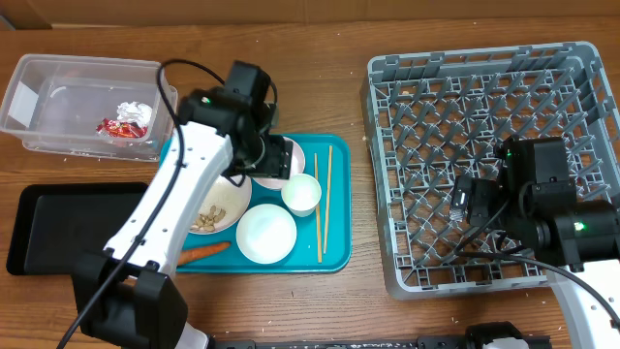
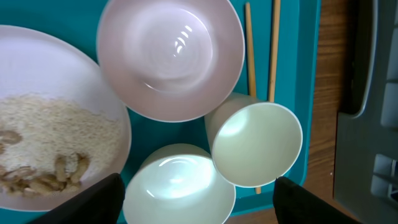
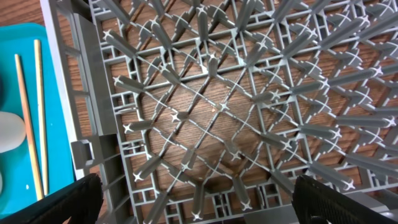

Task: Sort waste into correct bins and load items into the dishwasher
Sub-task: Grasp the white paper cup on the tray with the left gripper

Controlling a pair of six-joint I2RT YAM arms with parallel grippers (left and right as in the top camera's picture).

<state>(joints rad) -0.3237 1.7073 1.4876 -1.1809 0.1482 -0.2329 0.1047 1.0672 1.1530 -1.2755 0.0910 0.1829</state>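
The grey dish rack (image 1: pixel 484 165), at the right of the table (image 1: pixel 320 310), was seen empty, with the right gripper (image 3: pixel 199 208) spread and unladen above it. On the teal tray (image 1: pixel 339 242) the white dishes lay unloaded. The left gripper (image 2: pixel 199 205), released wide, was poised over a glossy shallow bowl (image 2: pixel 171 56). Loading was judged barely begun; a rim grasp would be required next. Beige scraps (image 2: pixel 56 168) lay on a plate (image 2: pixel 62 81).

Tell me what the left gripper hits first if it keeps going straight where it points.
Most likely the white bowl framed by the open left gripper, though the cup beside it stands close; depth is unclear.
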